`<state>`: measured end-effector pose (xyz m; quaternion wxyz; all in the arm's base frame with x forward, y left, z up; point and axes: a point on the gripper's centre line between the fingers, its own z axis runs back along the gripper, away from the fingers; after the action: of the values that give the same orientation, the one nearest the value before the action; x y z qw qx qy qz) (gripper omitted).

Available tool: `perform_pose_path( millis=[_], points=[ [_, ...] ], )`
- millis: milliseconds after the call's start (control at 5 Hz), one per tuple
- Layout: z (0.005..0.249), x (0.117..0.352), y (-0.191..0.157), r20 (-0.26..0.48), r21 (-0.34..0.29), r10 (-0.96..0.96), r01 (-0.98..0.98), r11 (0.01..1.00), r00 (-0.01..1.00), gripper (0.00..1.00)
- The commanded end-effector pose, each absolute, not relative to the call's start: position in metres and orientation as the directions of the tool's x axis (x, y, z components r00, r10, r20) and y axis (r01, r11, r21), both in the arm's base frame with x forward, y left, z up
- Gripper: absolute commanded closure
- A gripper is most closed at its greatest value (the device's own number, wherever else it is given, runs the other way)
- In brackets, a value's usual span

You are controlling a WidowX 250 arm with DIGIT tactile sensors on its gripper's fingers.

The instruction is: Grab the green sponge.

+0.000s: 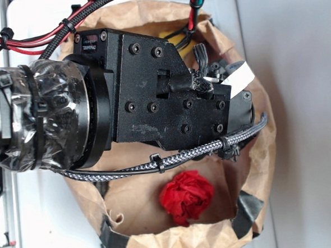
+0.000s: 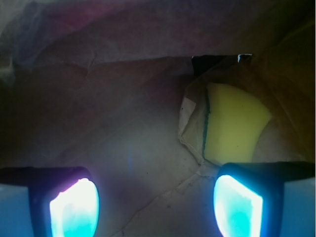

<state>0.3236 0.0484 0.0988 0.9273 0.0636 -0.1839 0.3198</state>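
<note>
The green sponge (image 2: 236, 129) is a yellow foam wedge with a thin green edge on its left side. It lies on the paper floor of the bag, in the right half of the wrist view. My gripper (image 2: 155, 205) is open, its two glowing pads (image 2: 74, 210) wide apart with only bare paper between them. The sponge sits just beyond the right pad (image 2: 238, 207), apart from it. In the exterior view my arm (image 1: 158, 96) reaches down into the brown paper bag (image 1: 258, 169); only a yellow sliver of the sponge (image 1: 177, 40) shows behind the arm there.
A red wrinkly ball (image 1: 187, 196) lies in the bag near its front wall. Bag walls (image 2: 123, 44) rise close around the gripper at the back and right. Black tape patches (image 1: 246, 206) sit on the bag rim. A braided cable (image 1: 157, 165) runs along my arm.
</note>
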Motion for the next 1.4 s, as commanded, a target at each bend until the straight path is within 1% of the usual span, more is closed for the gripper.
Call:
perform_pose_path(
  millis=[0, 200, 400, 600, 800, 1000, 1200],
  points=[
    [0.127, 0.334, 0.074, 0.381, -0.082, 0.594, -0.614, 0.785, 0.709, 0.00],
    [0.134, 0.335, 0.091, 0.324, -0.124, 0.611, -0.608, 0.784, 0.722, 0.00],
    [0.139, 0.332, 0.099, 0.317, -0.164, 0.607, -0.588, 0.792, 0.729, 0.00],
    [0.139, 0.319, 0.108, 0.317, -0.174, 0.605, -0.582, 0.794, 0.731, 0.00],
    [0.130, 0.304, 0.109, 0.338, -0.162, 0.585, -0.567, 0.808, 0.738, 0.00],
    [0.117, 0.293, 0.108, 0.381, -0.145, 0.562, -0.553, 0.821, 0.735, 0.00],
    [0.107, 0.295, 0.107, 0.402, -0.137, 0.562, -0.559, 0.818, 0.723, 0.00]
  ],
)
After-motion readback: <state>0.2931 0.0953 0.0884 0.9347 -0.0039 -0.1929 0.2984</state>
